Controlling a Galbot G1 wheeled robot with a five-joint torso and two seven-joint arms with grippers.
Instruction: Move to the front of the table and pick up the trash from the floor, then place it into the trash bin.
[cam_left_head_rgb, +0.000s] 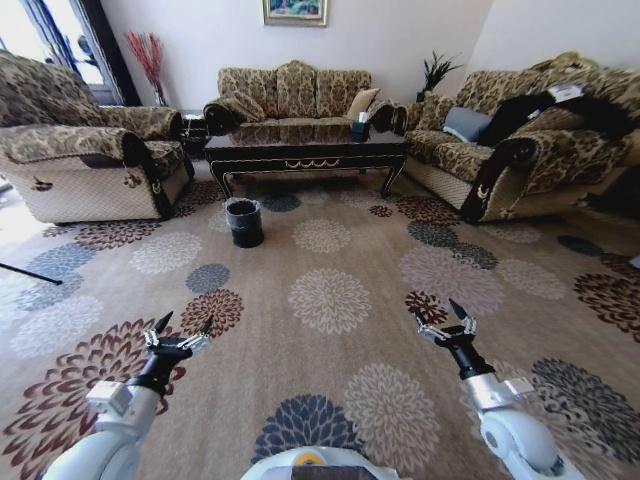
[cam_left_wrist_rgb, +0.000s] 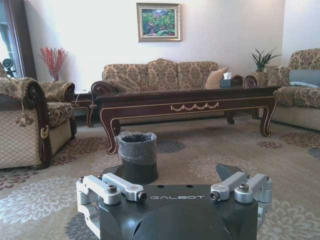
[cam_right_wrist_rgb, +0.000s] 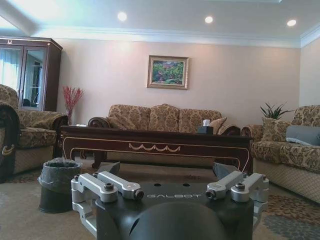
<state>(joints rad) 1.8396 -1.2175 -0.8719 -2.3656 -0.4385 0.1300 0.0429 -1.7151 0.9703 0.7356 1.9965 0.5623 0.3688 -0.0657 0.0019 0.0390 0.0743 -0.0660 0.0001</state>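
Observation:
The dark glossy table (cam_left_head_rgb: 305, 150) with gold trim stands far ahead on the flowered carpet floor (cam_left_head_rgb: 330, 260). The small black trash bin (cam_left_head_rgb: 245, 222) sits on the carpet just in front of the table's left leg. Both arms reach forward low over the carpet, well short of the bin. My left gripper (cam_left_head_rgb: 186, 322) is open with nothing in it, and my right gripper (cam_left_head_rgb: 440, 314) is open too. The left wrist view has the bin (cam_left_wrist_rgb: 136, 155) straight ahead before the table (cam_left_wrist_rgb: 185, 102). The right wrist view has the bin (cam_right_wrist_rgb: 57, 182) off to one side. The trash is out of view.
An armchair (cam_left_head_rgb: 80, 160) flanks the table on the left and a sofa (cam_left_head_rgb: 520, 150) on the right, with another sofa (cam_left_head_rgb: 295, 95) behind it. A tissue box (cam_left_head_rgb: 360, 127) rests on the table. Wide open carpet lies between me and the table.

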